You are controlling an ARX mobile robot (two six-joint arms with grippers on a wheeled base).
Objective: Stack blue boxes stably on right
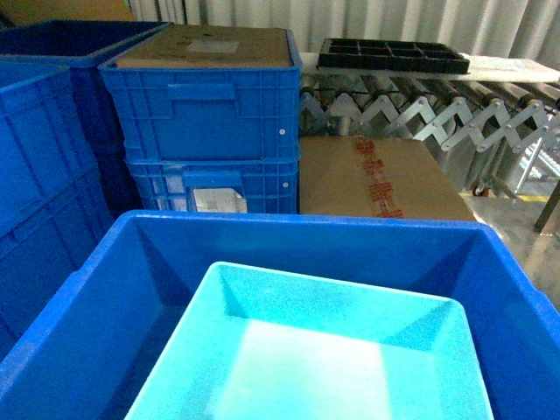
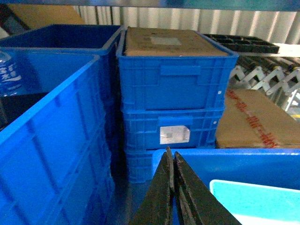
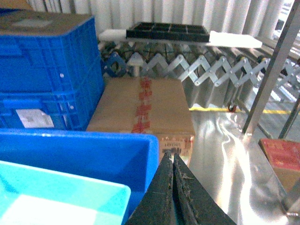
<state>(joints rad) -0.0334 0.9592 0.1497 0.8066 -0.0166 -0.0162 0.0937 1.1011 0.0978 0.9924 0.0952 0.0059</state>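
Observation:
One light turquoise blue box (image 1: 306, 350) lies inside a large dark blue crate (image 1: 306, 223) right in front of me; its plain inside holds nothing. A corner of the blue box (image 2: 255, 199) shows in the left wrist view, and another corner of the blue box (image 3: 56, 197) in the right wrist view. My left gripper (image 2: 171, 152) is shut on nothing and hangs outside the crate's (image 2: 234, 157) left far corner. My right gripper (image 3: 171, 154) is shut and holds nothing, just outside the crate's (image 3: 75, 136) right far corner. Neither gripper shows in the head view.
Dark blue ribbed crates (image 1: 206, 122) are stacked behind, the top one capped with cardboard, and more crates (image 1: 44, 175) stand at the left. A taped cardboard box (image 1: 376, 179) sits behind on the right, before a roller conveyor (image 1: 437, 114) carrying a black tray (image 1: 389, 54). A metal post (image 3: 269, 79) rises at the right.

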